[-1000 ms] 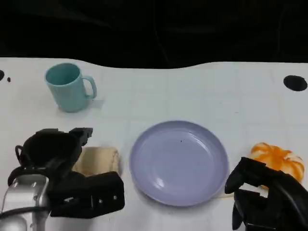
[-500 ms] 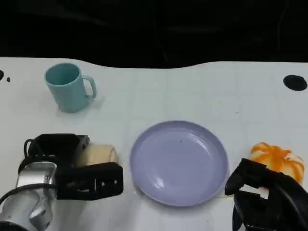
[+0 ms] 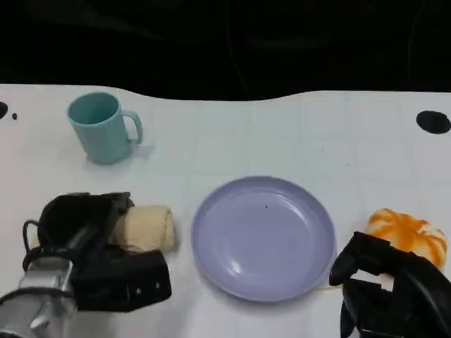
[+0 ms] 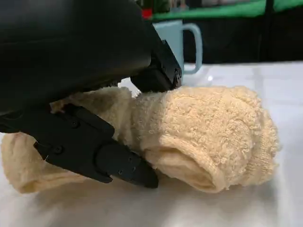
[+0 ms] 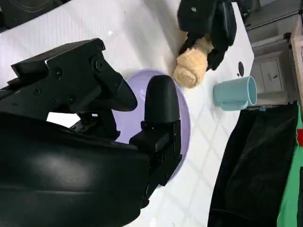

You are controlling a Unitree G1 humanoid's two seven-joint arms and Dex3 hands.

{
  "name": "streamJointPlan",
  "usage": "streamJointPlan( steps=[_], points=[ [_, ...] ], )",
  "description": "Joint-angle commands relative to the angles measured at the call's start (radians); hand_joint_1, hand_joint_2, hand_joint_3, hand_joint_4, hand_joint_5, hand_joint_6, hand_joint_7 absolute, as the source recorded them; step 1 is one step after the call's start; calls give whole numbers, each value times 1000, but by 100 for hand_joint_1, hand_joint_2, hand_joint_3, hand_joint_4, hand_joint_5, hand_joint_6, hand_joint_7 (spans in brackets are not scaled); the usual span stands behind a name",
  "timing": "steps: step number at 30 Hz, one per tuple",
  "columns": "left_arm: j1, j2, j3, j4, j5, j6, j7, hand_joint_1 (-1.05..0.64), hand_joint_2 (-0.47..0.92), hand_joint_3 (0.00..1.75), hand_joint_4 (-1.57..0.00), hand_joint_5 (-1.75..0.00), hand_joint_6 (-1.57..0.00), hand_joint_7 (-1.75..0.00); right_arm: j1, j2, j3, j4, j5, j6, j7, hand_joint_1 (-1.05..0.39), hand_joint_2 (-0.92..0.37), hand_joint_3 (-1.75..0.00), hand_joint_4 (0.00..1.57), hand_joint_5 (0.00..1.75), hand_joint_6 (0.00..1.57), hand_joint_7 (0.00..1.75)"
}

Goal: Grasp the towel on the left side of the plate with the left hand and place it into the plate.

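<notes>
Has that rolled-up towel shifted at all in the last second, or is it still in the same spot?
No, as far as the head view shows: the towel lies just as near the plate's left rim, while the left hand closes around it.

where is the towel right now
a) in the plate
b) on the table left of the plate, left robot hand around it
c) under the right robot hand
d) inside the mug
b: the towel lies on the table left of the plate, with the left robot hand closed around it.
</notes>
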Motion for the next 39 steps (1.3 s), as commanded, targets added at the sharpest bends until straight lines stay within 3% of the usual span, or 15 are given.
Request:
streamJointPlan(
  steps=[1, 12, 20, 30, 33, 36, 39],
  points=[
    [19, 14, 36, -2, -35, -70, 150, -18, 74, 69, -81, -175, -63, -174, -6, -8, -3, -8, -6, -1, -7, -9, -64, -117, 72, 175, 51, 168],
    [34, 5, 47, -254, -40, -17, 35, -20, 60, 88, -83, -175, -63, -175, -1, -5, 0, -10, -2, -5, -5, -7, -67, -114, 71, 175, 50, 168],
    [-16, -91, -5, -386, -29, 66, -136, -24, 55, 87, -82, -175, -61, -175, -2, -11, 0, -17, -2, 8, -7, -7, -67, -113, 71, 175, 49, 168],
    [-116, -226, -107, -271, -2, 114, -187, -21, 54, 83, -85, -175, -64, -175, 2, -13, -3, -12, -1, -8, 4, -5, -68, -114, 71, 175, 49, 170],
    [-130, -249, -124, -240, -15, 100, -222, -21, 61, 74, -83, -175, -73, -149, 7, -16, -1, -17, -5, -11, 6, -6, -68, -113, 70, 175, 49, 170],
    [-133, -259, -126, -224, -32, 73, -236, -20, 63, 69, -82, -175, -77, -135, 9, -18, 3, -22, -9, -10, 5, -6, -68, -112, 70, 175, 48, 170],
    [-132, -254, -120, -232, -85, 42, -313, -21, 71, 52, -71, -157, -82, -79, 9, -17, 3, -25, -8, -4, 4, -6, -69, -112, 70, 175, 48, 170]
  ],
)
